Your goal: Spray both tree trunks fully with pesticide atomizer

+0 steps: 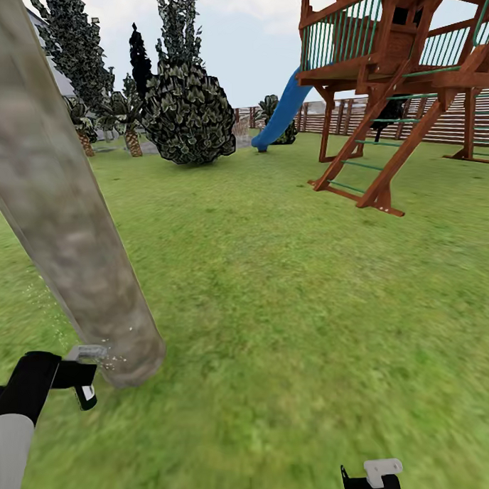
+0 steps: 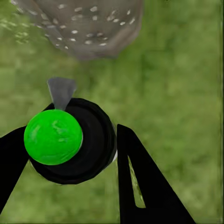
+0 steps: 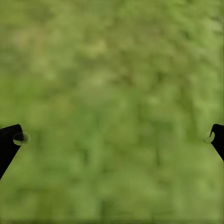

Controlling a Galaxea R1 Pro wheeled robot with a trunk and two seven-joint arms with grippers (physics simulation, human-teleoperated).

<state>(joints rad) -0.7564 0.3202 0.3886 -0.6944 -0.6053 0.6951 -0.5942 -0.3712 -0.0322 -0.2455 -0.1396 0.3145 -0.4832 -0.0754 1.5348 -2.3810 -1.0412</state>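
the left pincer (image 2: 70,154) grips the small, round, dark atomizer with its bright green cap (image 2: 53,136), nozzle facing the thick, mottled grey-brown tree trunk (image 1: 66,231) just beside it, white speckles (image 2: 84,23) dotting the bark. it looks light, rigid and perhaps slippery, best held around the body. the right pincer (image 3: 112,137) hangs wide, empty, over blurry green grass (image 3: 112,70).

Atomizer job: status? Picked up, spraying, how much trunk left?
Done: the atomizer is off the grass, clamped in the left gripper. In hand: its nozzle faces the tree trunk, with white pesticide specks on its base. Left: the higher trunk looks unspeckled, no second treated tree in sight. The right gripper is open over grass.
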